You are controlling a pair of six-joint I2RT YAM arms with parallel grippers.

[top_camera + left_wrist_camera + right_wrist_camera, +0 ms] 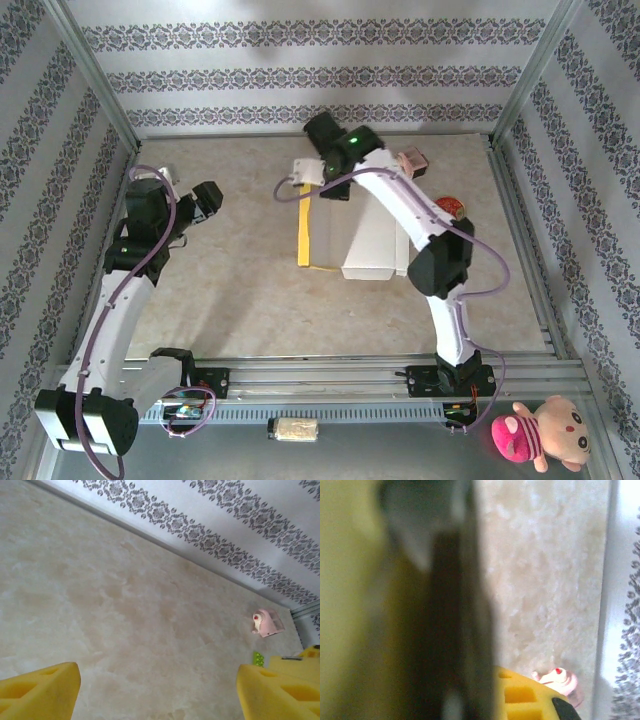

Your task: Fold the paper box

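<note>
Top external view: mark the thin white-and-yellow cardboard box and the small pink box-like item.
Thin white-and-yellow cardboard box (370, 250): top external view, white panel's middle.
Small pink box-like item (413, 158): top external view, its middle.

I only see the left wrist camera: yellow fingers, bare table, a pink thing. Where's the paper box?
Observer: The paper box lies mid-table, right of the left gripper, white side up.
Operator: Is the other arm busy?
Observer: The right gripper is shut at the box's far edge.
Operator: Any yellow showing?
Observer: Yes, a yellow strip runs along its left edge.
</note>
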